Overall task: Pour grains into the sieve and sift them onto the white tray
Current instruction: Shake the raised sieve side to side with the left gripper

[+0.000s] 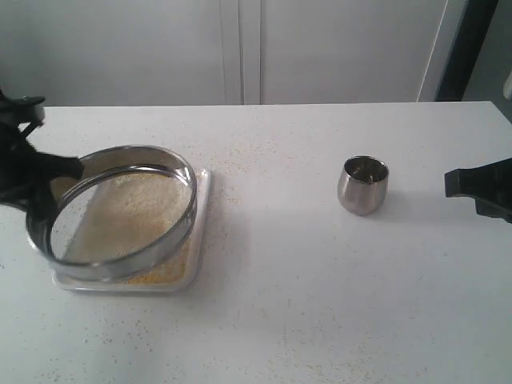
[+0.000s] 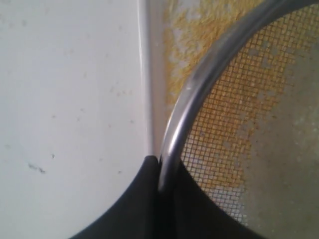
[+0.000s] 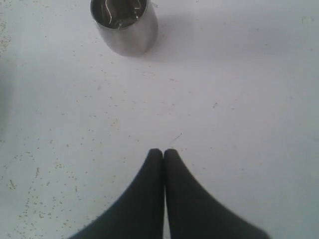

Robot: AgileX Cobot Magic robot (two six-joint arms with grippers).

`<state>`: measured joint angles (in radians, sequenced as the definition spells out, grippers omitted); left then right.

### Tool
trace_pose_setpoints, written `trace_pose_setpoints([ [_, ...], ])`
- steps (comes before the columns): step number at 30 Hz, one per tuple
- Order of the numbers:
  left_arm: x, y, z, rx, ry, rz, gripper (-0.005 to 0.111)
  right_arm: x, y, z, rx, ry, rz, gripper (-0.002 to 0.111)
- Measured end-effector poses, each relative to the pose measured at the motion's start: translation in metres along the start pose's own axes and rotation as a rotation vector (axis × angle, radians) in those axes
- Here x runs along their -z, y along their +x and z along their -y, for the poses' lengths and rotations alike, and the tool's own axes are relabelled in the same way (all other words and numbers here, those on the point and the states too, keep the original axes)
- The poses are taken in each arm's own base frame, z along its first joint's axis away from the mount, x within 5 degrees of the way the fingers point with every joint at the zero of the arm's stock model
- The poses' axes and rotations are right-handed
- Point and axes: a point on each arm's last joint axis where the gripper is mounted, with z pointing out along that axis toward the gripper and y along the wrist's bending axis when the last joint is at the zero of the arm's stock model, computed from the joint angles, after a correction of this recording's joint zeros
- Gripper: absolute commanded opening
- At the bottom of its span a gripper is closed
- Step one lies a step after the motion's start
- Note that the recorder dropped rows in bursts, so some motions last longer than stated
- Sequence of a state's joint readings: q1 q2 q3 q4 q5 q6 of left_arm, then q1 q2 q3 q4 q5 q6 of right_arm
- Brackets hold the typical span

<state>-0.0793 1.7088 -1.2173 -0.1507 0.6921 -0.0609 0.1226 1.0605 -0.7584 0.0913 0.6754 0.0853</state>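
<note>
Evidently sifting is in hand: the left hand (image 2: 160, 167) pinches the rim of the sieve (image 1: 120, 212), which is tilted over the white tray (image 1: 202, 200) where yellow grains (image 1: 160, 276) lie. Next, I judge, shake it level. Farther off, a steel cup (image 1: 362, 186) stands on the desk (image 1: 320, 312). The right hand (image 3: 163, 154), pressed together and empty, blocks nothing.
</note>
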Motion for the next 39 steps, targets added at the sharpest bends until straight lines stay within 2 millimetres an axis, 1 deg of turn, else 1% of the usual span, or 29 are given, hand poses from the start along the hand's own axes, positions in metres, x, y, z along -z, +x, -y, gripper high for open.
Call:
trace_pose_setpoints([
  [1,-0.002,0.014,-0.004,0.007,-0.012,0.047,0.000,0.000,0.000,0.000,0.000,0.000,0.000,0.000],
  [2,-0.005,0.016,-0.007,0.009,-0.020,0.076,0.000,0.000,0.000,0.000,0.000,0.000,0.000,0.000],
  [3,-0.005,0.012,-0.008,0.004,-0.026,0.105,0.000,0.000,0.000,0.000,0.000,0.000,0.000,0.000],
  [4,-0.008,-0.001,-0.009,-0.003,-0.029,0.114,0.000,0.000,0.000,0.000,0.000,0.000,0.000,0.000],
  [6,-0.003,-0.035,-0.007,-0.026,-0.021,0.142,0.000,0.000,0.000,0.000,0.000,0.000,0.000,0.000],
  [7,-0.002,-0.058,-0.006,-0.024,-0.009,0.150,0.000,0.000,0.000,0.000,0.000,0.000,0.000,0.000],
  [8,-0.006,-0.068,-0.005,-0.012,0.002,0.113,0.000,0.000,0.000,0.000,0.000,0.000,0.000,0.000],
  [9,-0.005,-0.075,-0.004,-0.001,0.015,0.087,0.000,0.000,0.000,0.000,0.000,0.000,0.000,0.000],
  [10,-0.004,-0.077,-0.002,-0.003,0.024,0.038,0.000,0.000,0.000,0.000,0.000,0.000,0.000,0.000],
  [12,-0.002,-0.066,-0.004,-0.026,-0.008,-0.037,0.000,0.000,0.000,0.000,0.000,0.000,0.000,0.000],
  [14,0.003,-0.038,-0.006,-0.034,-0.055,-0.080,0.000,0.000,0.000,0.000,0.000,0.000,0.000,0.000],
  [15,0.004,-0.019,-0.008,-0.031,-0.070,-0.089,0.000,0.000,0.000,0.000,0.000,0.000,0.000,0.000],
  [16,0.010,-0.005,-0.010,-0.030,-0.083,-0.056,0.000,0.000,0.000,0.000,0.000,0.000,0.000,0.000],
  [17,0.015,0.004,-0.013,-0.027,-0.093,-0.017,0.000,0.000,0.000,0.000,0.000,0.000,0.000,0.000],
  [18,0.020,0.010,-0.013,-0.026,-0.097,0.033,0.000,0.000,0.000,0.000,0.000,0.000,0.000,0.000],
  [19,0.023,0.012,-0.013,-0.025,-0.099,0.078,0.000,0.000,0.000,0.000,0.000,0.000,0.000,0.000],
  [20,0.024,0.009,-0.013,-0.026,-0.101,0.110,0.000,0.000,0.000,0.000,0.000,0.000,0.000,0.000],
  [22,0.019,-0.004,-0.016,-0.015,-0.097,0.130,0.000,0.000,0.000,0.000,0.000,0.000,0.000,0.000],
  [23,0.015,-0.012,-0.017,-0.012,-0.095,0.119,0.000,0.000,0.000,0.000,0.000,0.000,0.000,0.000],
  [25,0.005,-0.035,-0.017,-0.003,-0.080,0.077,0.000,0.000,0.000,0.000,0.000,0.000,0.000,0.000],
  [26,0.005,-0.045,-0.016,-0.003,-0.075,0.067,0.000,0.000,0.000,0.000,0.000,0.000,0.000,0.000],
  [28,0.002,-0.057,-0.014,-0.023,-0.067,0.010,0.000,0.000,0.000,0.000,0.000,0.000,0.000,0.000],
  [31,0.004,-0.056,-0.004,-0.111,-0.057,-0.052,0.000,0.000,0.000,0.000,0.000,0.000,0.000,0.000],
  [34,0.005,-0.057,0.001,-0.149,-0.065,-0.036,0.000,0.000,0.000,0.000,0.000,0.000,0.000,0.000],
  [36,0.006,-0.062,-0.007,-0.053,-0.093,0.017,0.000,0.000,0.000,0.000,0.000,0.000,0.000,0.000],
  [38,0.008,-0.066,-0.025,0.089,-0.089,0.058,0.000,0.000,0.000,0.000,0.000,0.000,0.000,0.000],
  [39,0.006,-0.066,-0.033,0.126,-0.076,0.060,0.000,0.000,0.000,0.000,0.000,0.000,0.000,0.000],
])
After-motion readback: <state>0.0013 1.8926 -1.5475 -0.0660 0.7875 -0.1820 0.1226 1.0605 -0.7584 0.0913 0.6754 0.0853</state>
